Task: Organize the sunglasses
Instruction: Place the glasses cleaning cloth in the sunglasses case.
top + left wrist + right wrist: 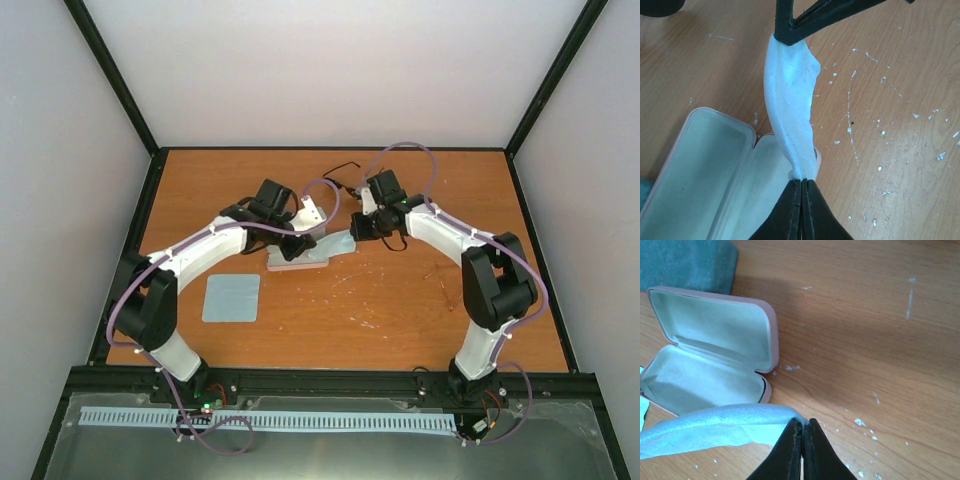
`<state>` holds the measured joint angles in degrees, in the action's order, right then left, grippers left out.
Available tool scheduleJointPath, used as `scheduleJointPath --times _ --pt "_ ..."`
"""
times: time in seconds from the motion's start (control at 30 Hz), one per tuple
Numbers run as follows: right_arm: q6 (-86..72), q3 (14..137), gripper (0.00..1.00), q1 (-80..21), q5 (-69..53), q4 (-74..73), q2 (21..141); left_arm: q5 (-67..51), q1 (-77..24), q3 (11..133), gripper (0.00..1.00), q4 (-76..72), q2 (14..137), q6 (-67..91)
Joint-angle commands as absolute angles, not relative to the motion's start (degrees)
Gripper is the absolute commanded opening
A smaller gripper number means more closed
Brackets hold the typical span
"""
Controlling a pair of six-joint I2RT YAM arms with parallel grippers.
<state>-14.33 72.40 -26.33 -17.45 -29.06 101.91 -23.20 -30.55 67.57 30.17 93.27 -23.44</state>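
Both hands clench a twisted light-blue square cloth [790, 100], left hand [802, 186] one end, right hand [802, 429] the other, near the open pink oblong case [715, 325]. Thin black-framed sunglasses [345, 167] lie far centre on the tabletop [400, 310]. Risk: uneven pull yanks cloth loose.

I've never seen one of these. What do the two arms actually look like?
Both the left arm and right arm have white curved shells joined by bulky black joints. A thin lilac cable loops along each. The fingers are matte black wedges tapering to a point.
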Motion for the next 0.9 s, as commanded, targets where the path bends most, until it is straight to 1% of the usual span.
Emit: scheduleJointPath --times 0.0,0.27,0.57,0.87 --pt "-13.71 75.84 0.03 -28.40 -18.19 -30.35 104.86 -22.48 -29.06 65.89 0.01 29.39 91.01 -22.68" --pt "-14.04 80.62 0.03 -30.61 -18.70 -30.98 109.52 -22.88 -26.55 63.11 0.01 28.66 90.05 -22.88" --pt "-14.14 85.26 0.03 -30.93 -19.01 -32.13 113.87 -23.85 -20.50 61.97 0.01 27.79 91.54 -25.50" --pt "-14.29 90.92 0.03 -31.71 -20.54 -33.31 119.28 -25.20 -19.86 61.51 0.01 26.51 94.83 -25.97"
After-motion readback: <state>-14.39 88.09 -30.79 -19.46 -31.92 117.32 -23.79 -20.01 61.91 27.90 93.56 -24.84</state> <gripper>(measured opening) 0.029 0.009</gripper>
